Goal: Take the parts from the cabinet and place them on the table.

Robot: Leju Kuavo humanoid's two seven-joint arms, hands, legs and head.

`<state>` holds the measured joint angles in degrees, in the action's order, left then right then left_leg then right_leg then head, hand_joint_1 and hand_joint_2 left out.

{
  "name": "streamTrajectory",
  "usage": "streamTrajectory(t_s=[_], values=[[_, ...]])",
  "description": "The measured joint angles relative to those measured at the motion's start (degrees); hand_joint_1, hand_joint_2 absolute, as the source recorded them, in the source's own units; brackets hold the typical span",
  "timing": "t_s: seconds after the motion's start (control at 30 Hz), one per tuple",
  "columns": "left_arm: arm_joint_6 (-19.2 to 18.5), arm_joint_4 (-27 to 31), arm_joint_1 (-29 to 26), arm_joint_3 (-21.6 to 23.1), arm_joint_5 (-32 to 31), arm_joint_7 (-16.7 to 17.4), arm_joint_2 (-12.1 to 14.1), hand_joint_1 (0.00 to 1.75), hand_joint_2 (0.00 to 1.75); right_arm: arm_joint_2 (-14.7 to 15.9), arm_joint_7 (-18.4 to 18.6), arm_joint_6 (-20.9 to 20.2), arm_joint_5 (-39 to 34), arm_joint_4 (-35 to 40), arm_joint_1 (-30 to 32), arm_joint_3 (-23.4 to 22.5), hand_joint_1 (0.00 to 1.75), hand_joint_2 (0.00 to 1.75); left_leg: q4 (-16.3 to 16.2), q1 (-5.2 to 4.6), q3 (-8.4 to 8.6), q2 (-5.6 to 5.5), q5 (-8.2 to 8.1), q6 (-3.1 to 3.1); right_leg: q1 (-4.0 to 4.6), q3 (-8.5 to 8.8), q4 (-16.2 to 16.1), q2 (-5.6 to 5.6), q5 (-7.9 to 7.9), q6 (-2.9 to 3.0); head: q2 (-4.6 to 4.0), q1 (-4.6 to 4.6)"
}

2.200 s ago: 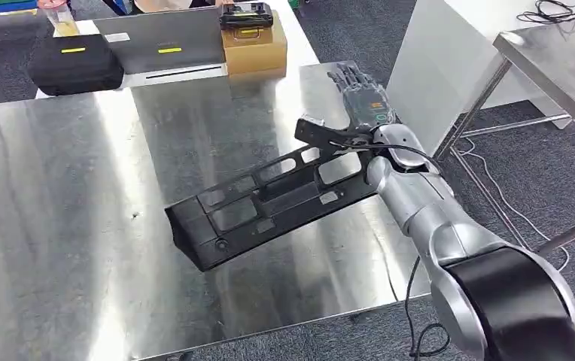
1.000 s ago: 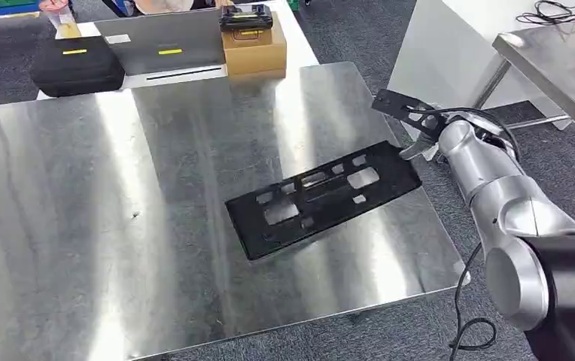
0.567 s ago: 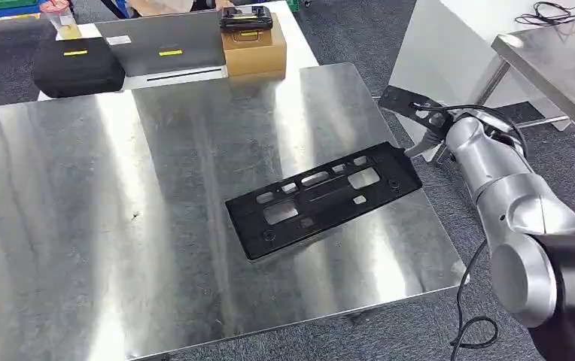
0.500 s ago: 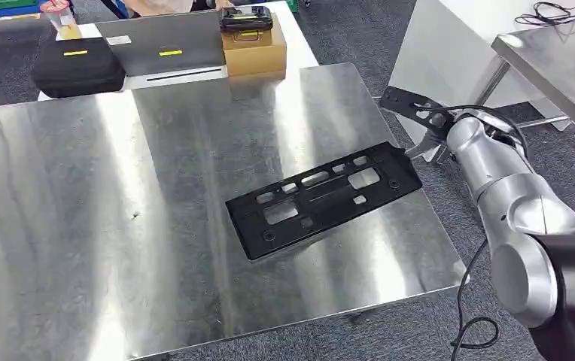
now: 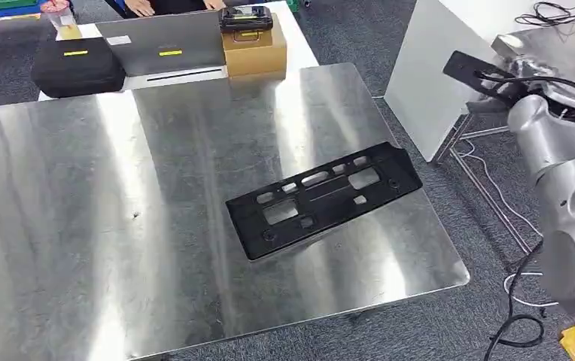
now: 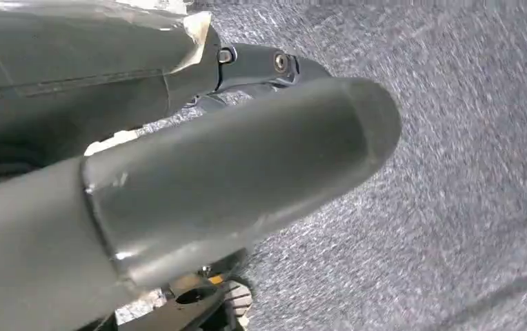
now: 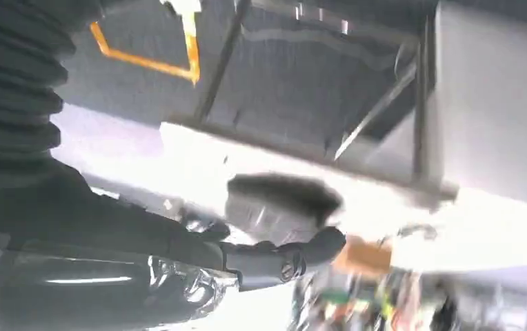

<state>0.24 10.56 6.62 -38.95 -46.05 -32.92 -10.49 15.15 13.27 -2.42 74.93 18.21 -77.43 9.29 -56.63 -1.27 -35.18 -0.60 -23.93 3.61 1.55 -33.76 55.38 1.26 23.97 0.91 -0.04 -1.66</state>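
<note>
A long black plastic part point(image 5: 322, 199) with several cut-outs lies flat on the steel table point(image 5: 81, 226), near its right edge. My right arm point(image 5: 563, 150) is off the table to the right, raised beside the white cabinet point(image 5: 450, 53). In the blurred right wrist view my right hand point(image 7: 178, 255) holds nothing, with one dark finger point(image 7: 281, 258) stretched out. In the left wrist view my left hand point(image 6: 178, 138) hangs over grey carpet, its thumb point(image 6: 247, 172) and a dark finger point(image 6: 267, 65) extended and holding nothing.
At the table's far edge stand a black case point(image 5: 77, 64), a grey panel point(image 5: 164, 45) and a cardboard box point(image 5: 254, 49) with a black device point(image 5: 247, 16) on top. A second steel table point(image 5: 563, 53) stands at the right, with cables point(image 5: 495, 188) on the floor.
My right hand has let go of the black part, which now lies flat on the table. The right arm has swung right and up, away from the table's edge.
</note>
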Motion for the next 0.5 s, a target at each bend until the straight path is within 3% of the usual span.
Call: streamTrajectory(t_s=[0.2,0.3,0.4,0.5], values=[[0.46,-0.02,-0.03,-1.92,1.29,-0.28,-0.24,0.00,0.00,3.93,-0.28,2.29,1.46,0.28,0.02,1.00,0.00,0.00,-0.02,0.01,0.01,0.01,-0.04,0.06,0.01,-0.01,0.00,0.04,0.00,0.00,0.00,0.02],[1.09,0.00,-0.02,-2.54,2.23,0.24,-0.37,0.00,0.00,6.47,-1.09,5.99,0.80,0.81,0.38,1.03,0.00,0.00,-0.05,0.01,0.03,-0.09,-0.04,0.06,0.01,-0.02,-0.01,-0.02,0.01,0.00,0.00,0.00],[2.21,0.00,-0.03,-3.98,4.00,0.44,-0.55,0.00,0.00,10.93,-6.26,10.37,-2.90,2.25,2.76,0.85,0.00,0.00,-0.04,0.09,0.07,-0.58,-0.06,0.10,0.08,0.12,-0.03,-0.38,0.07,-0.03,0.00,0.02],[2.49,0.00,-0.03,-5.22,4.57,0.15,-0.66,0.00,0.00,15.88,-10.55,12.98,-8.47,6.09,8.95,0.26,0.00,0.00,-0.04,0.07,0.17,-0.68,-0.19,0.28,0.08,0.33,-0.03,-0.56,0.19,-0.20,0.00,0.02]])
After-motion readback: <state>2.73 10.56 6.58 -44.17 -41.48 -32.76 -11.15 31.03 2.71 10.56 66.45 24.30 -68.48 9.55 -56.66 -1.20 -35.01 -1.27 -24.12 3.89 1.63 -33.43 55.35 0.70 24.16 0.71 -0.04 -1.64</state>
